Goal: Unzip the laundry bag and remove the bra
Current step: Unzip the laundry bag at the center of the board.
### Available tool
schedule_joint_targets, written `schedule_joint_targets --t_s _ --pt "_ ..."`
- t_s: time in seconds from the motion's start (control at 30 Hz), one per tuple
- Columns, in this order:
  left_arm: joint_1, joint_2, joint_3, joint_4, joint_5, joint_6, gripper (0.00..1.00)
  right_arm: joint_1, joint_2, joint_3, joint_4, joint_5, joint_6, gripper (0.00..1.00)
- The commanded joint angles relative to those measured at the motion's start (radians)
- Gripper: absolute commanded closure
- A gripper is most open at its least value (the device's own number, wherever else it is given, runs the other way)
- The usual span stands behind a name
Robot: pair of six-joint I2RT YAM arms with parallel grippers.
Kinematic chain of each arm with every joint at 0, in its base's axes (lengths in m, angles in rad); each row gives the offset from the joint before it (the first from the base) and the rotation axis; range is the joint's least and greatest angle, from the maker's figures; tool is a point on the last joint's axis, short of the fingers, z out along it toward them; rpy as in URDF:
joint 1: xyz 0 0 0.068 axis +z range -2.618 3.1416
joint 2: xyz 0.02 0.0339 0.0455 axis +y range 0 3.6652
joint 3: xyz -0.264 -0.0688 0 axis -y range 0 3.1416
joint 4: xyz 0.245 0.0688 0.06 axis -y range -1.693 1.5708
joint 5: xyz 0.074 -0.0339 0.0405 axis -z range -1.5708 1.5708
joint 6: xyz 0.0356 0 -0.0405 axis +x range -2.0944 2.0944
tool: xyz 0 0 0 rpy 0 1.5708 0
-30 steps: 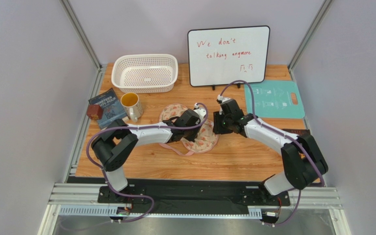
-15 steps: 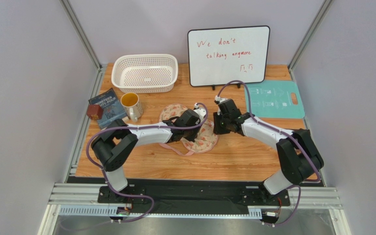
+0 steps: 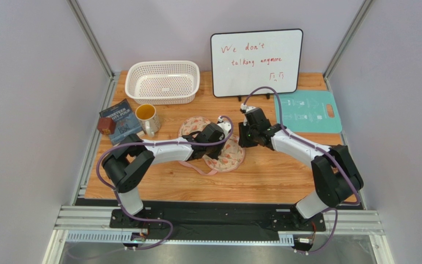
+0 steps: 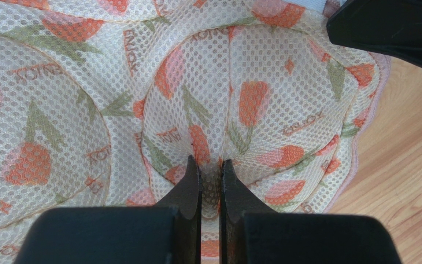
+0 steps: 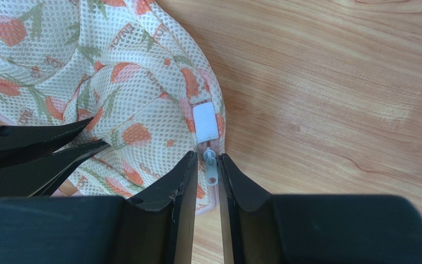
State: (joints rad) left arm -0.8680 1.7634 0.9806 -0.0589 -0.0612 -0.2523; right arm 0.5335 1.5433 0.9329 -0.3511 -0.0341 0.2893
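Half hiding under the left arm in the top view, and lying near the middle of the desk [image 3: 263,181] as the laundry bag [image 3: 231,159], trailing its pink strap loop [image 3: 198,166] toward the near edge. Showing up close, in the wrist views only, as cream mesh printed with orange-red tulips, green leaves and small lettering, edged in pink. Being pinched on a raised fold by the left gripper [image 4: 210,165], closing tight on the mesh. Being flanked at its right-hand edge by the right gripper [image 5: 209,159], standing narrow with the pale blue zipper pull [image 5: 211,171] lying between the tips, just below a white tab [image 5: 204,122]. Cannot tell whether actually pressing on the pull.
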Motion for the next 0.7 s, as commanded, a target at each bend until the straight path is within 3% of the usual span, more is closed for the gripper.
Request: schedule_joint_targets --t_s 0.0,0.33,0.67 --pt "0.003 0.027 -0.045 -0.153 0.012 0.016 1.00 0.000 -0.009 0.037 0.012 0.005 -0.015 0.76" --pt "0.003 0.018 -0.030 -0.176 0.001 0.018 1.00 0.000 -0.066 -0.013 0.005 0.011 -0.012 0.76" --pt "0.004 0.019 -0.031 -0.179 0.003 0.015 1.00 0.000 -0.061 -0.020 -0.002 -0.015 -0.012 0.69"
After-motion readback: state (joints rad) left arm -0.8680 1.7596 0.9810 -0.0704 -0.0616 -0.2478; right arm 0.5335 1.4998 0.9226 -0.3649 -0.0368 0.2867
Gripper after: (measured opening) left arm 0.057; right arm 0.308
